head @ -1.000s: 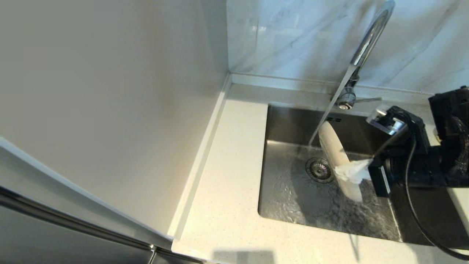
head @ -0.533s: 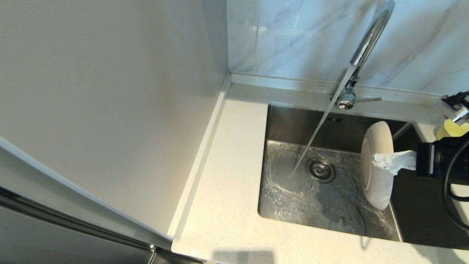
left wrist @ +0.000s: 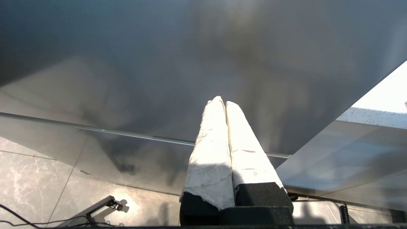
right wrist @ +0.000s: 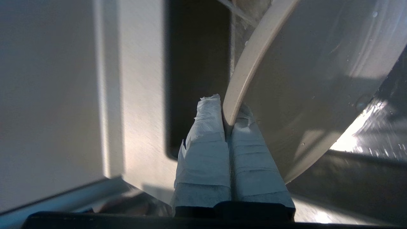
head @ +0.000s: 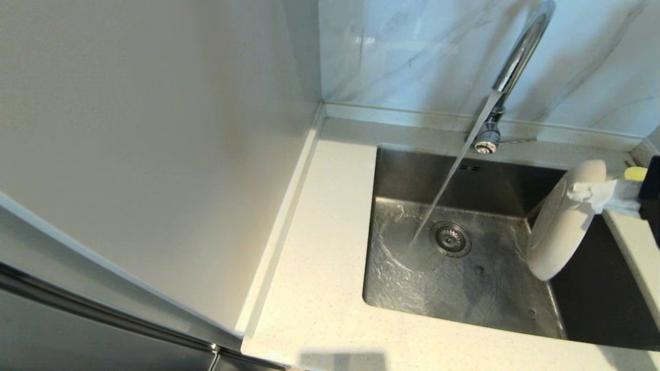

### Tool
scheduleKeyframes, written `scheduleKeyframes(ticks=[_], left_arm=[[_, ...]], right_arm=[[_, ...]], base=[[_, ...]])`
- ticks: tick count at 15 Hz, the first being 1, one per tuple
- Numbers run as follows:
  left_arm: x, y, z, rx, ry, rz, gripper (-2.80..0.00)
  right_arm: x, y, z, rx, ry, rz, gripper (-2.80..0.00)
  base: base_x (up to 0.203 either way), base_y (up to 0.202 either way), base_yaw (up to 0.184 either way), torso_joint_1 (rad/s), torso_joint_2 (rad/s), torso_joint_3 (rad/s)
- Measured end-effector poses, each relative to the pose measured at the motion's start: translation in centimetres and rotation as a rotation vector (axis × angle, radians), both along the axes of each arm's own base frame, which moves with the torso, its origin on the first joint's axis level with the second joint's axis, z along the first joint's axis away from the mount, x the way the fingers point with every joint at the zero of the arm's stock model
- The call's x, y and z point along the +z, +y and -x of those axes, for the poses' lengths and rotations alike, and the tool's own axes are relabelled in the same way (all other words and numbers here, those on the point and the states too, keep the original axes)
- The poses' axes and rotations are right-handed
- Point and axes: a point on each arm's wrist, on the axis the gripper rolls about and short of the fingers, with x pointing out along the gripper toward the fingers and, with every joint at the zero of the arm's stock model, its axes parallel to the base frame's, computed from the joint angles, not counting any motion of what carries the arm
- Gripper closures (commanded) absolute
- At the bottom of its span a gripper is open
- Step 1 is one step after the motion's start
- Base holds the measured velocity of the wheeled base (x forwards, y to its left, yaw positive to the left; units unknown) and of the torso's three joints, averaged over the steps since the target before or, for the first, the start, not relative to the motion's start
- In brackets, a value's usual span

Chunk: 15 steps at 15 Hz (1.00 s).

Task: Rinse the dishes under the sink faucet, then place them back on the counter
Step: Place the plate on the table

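Over the right side of the sink (head: pixel 464 293), my right gripper (head: pixel 581 191) holds the cream-white dish (head: pixel 559 226) on edge and tilted. In the right wrist view the gripper (right wrist: pixel 227 107) is shut on the wet dish's (right wrist: pixel 305 76) rim. The dish is clear of the water stream (head: pixel 438 196) running from the chrome faucet (head: pixel 518 56). Behind the gripper, a sliver of the pale yellow bowl (head: pixel 635 173) shows on the counter at the right. My left gripper (left wrist: pixel 224 101) is shut and empty. It is parked away from the sink and out of the head view.
Off-white counter (head: pixel 319 288) lies left of and in front of the sink. The drain strainer (head: pixel 450 238) sits mid-basin, just right of where the stream lands. The faucet's lever handle (head: pixel 518 139) points right. A plain wall stands at the left, marble tiles behind.
My right gripper has carried the dish out from under the stream, rightward and up to the sink's right edge. The water keeps running.
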Motion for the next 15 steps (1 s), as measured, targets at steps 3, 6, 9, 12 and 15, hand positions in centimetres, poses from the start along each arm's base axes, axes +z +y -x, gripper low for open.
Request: scheduleKeyframes(ticks=[3,6,9,12,15], left_arm=[[0.0,0.0,0.0,0.0,0.0,0.0,0.0],[0.0,0.0,0.0,0.0,0.0,0.0,0.0],[0.0,0.0,0.0,0.0,0.0,0.0,0.0],[0.0,0.0,0.0,0.0,0.0,0.0,0.0],[0.0,0.0,0.0,0.0,0.0,-0.001,0.0]], right_arm=[[-2.2,-0.1,-0.2,0.009,0.063,0.025,0.0],[3.4,0.0,1.0,0.005,-0.1,0.045,0.0],[4.7,0.2,1.9,0.023,-0.152,0.086,0.0],[-1.0,0.1,1.1,0.025,-0.028,0.123,0.0],[-3.3,0.1,1.9,0.017,0.078,0.138,0.0]], base=[[0.0,0.0,0.0,0.0,0.0,0.0],[0.0,0.0,0.0,0.0,0.0,0.0],[0.0,0.0,0.0,0.0,0.0,0.0],[0.0,0.0,0.0,0.0,0.0,0.0],[0.0,0.0,0.0,0.0,0.0,0.0]])
